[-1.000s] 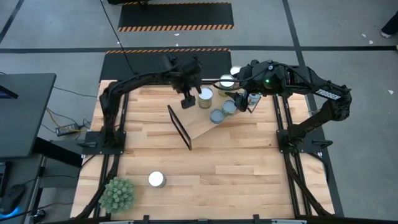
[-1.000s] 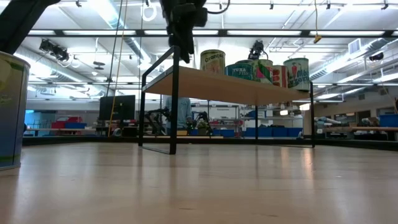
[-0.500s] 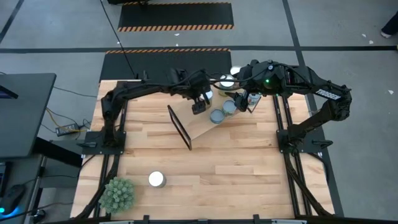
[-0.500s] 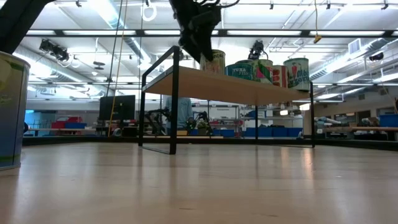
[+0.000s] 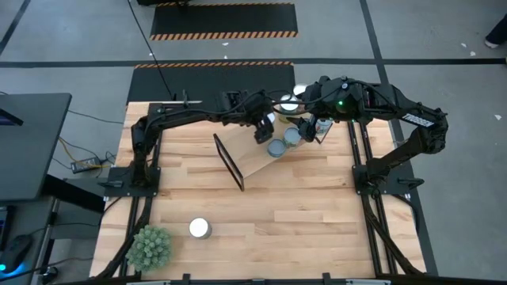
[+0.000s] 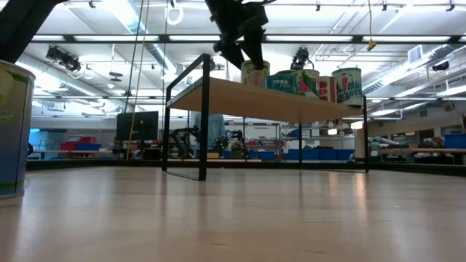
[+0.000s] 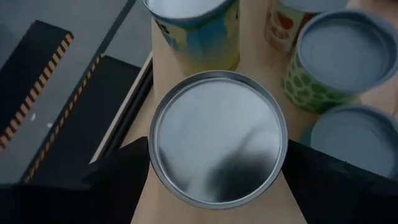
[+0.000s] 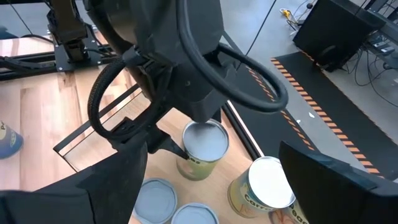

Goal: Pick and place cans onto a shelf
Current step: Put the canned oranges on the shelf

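The shelf (image 5: pixel 265 161) is a light-wood plank on black end frames, seen level in the low view (image 6: pixel 284 100). Several cans stand on it (image 6: pixel 320 86). My left gripper (image 5: pixel 262 129) is down over a silver-topped can (image 7: pixel 217 140) at the shelf's far side, with one finger on each side of it. My right gripper (image 5: pixel 317 127) hangs open and empty over the cans at the shelf's far right end (image 8: pixel 155 199). One more can (image 5: pixel 200 228) stands alone on the table near the front. My left gripper has the silver-topped can between its two fingers, which meet opposite sides of the can's rim (image 7: pixel 151 146). The fingers come from above, slanting down (image 6: pixel 247 51). The can stands upright with its base on the shelf plank (image 6: pixel 255 75).
A spiky green plant (image 5: pixel 150 247) stands at the table's front left corner. The lone can shows large at the left of the low view (image 6: pixel 11 131). The arms' black frames (image 5: pixel 135 178) stand along both table sides. Bare wood lies between the shelf and the front edge.
My left gripper has gone toward the table's right edge along the shelf's far side and moved about level to the silver-topped can, which now sits between its fingers. My right arm has kept still.
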Motion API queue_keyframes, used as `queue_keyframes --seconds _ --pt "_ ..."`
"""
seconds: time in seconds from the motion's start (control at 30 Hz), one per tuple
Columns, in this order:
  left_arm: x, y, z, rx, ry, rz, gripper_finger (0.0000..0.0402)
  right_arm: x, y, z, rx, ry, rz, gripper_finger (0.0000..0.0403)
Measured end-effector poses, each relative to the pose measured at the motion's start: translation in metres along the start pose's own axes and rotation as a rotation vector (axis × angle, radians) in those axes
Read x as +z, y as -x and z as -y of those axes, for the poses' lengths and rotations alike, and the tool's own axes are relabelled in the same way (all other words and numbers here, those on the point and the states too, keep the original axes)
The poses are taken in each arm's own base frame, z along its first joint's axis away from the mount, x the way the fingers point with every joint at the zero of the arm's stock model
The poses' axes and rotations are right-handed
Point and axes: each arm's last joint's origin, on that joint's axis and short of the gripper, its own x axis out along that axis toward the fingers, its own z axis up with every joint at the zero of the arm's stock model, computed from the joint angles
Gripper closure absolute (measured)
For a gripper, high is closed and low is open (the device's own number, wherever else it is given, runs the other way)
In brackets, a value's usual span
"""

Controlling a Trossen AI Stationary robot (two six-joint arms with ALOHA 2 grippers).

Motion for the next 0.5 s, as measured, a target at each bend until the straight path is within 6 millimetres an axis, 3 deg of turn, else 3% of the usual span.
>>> queue_keyframes --seconds 0.5 --pt "0.011 0.001 -0.001 -0.008 0.068 0.110 0.0047 0.000 0.001 -0.002 0.008 -0.008 0.001 0.0031"
